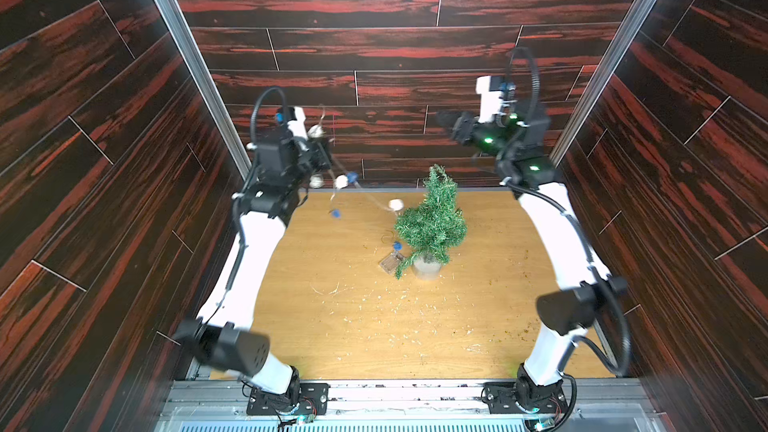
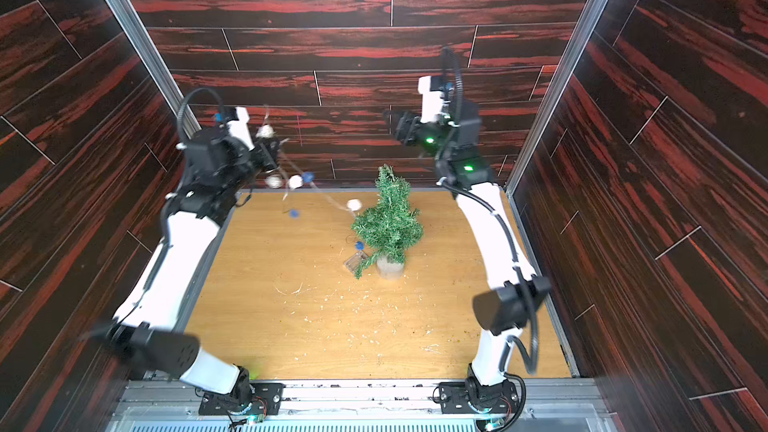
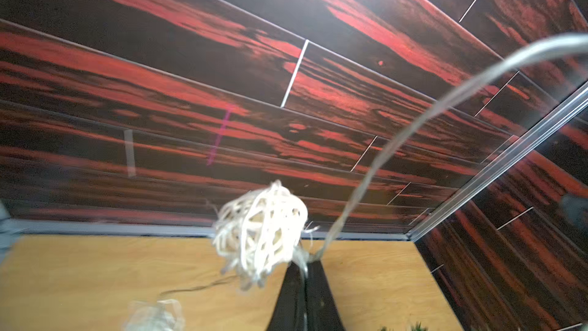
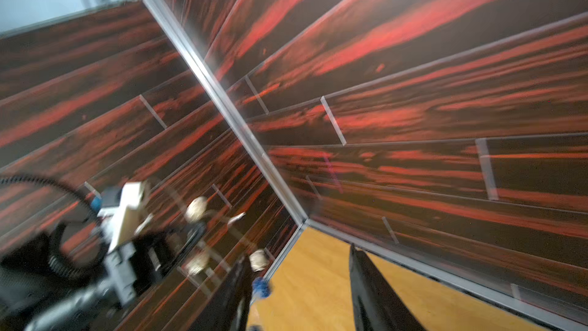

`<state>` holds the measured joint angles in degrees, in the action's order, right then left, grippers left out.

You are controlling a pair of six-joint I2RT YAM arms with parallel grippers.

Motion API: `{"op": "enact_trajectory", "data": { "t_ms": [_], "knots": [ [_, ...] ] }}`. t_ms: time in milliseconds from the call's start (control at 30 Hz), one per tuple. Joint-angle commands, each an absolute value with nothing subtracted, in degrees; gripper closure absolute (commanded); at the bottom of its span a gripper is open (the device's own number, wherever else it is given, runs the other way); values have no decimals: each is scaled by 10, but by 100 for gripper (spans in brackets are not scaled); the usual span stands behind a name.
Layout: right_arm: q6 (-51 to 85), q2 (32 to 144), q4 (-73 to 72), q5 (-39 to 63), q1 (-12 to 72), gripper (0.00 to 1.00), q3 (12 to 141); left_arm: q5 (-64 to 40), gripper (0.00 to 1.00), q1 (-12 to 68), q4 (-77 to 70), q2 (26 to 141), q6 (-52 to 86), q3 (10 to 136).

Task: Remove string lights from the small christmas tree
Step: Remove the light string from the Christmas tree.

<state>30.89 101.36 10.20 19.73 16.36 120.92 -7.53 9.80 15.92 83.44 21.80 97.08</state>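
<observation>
Looming nearest the lens, the left arm's black elbow [image 1: 232,347] is bending as the left gripper [image 3: 306,269], far left, pinched tight on thin pale wire, is holding up the string lights of white and blue woven balls [image 1: 341,181]. Most is hanging clear; their clear plastic battery box [image 1: 390,261] is lying at the foot of the small green bristly christmas tree [image 1: 434,218], apparently awaiting removal. Far right, the right gripper [image 4: 298,259] is hovering, jaws parted, empty.

The wooden bench [image 1: 316,326] carries the small christmas tree [image 1: 432,222] upright in its grey pot [image 1: 427,268], the clear battery box [image 1: 390,263] of the string lights [image 1: 395,204] just beside it, and scattered pale litter [image 1: 374,297].
</observation>
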Motion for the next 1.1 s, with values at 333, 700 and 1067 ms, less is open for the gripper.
{"op": "enact_trajectory", "data": {
  "t_ms": [333,700,1067],
  "knots": [
    [313,721,194,100,53,45,785,-90,100,102,179,678,211,800],
    [353,641,133,192,24,45,506,-84,100,102,213,584,243,670],
    [425,658,-10,254,53,45,336,-101,100,106,163,561,315,542]
  ]
}}
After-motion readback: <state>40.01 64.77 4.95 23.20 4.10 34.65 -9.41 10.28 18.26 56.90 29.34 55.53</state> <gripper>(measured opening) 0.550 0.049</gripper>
